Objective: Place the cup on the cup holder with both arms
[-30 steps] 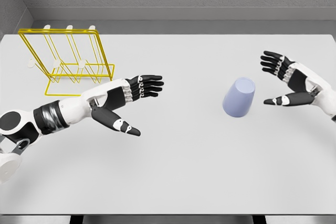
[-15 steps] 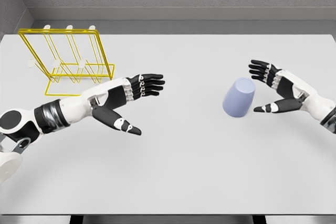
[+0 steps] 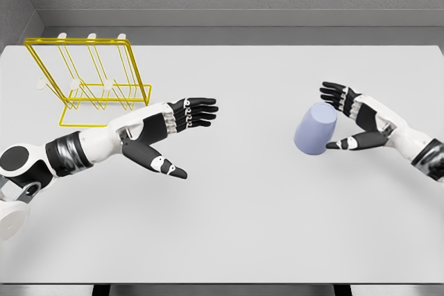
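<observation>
The right hand (image 3: 350, 119) reaches in from the right edge with its palm toward the cup (image 3: 316, 128), fingers spread wide above the cup's top and thumb stretched low beside it, holding nothing, while the left hand (image 3: 166, 133) hovers over the counter (image 3: 263, 213) left of centre, fingers extended flat and thumb angled down, likewise empty. The cup is a plain, pale lavender tumbler standing on the right half of the counter, well apart from the yellow wire cup holder (image 3: 90, 77) at the far left. Its long axis leans slightly, top toward the upper right, the narrower end up.
</observation>
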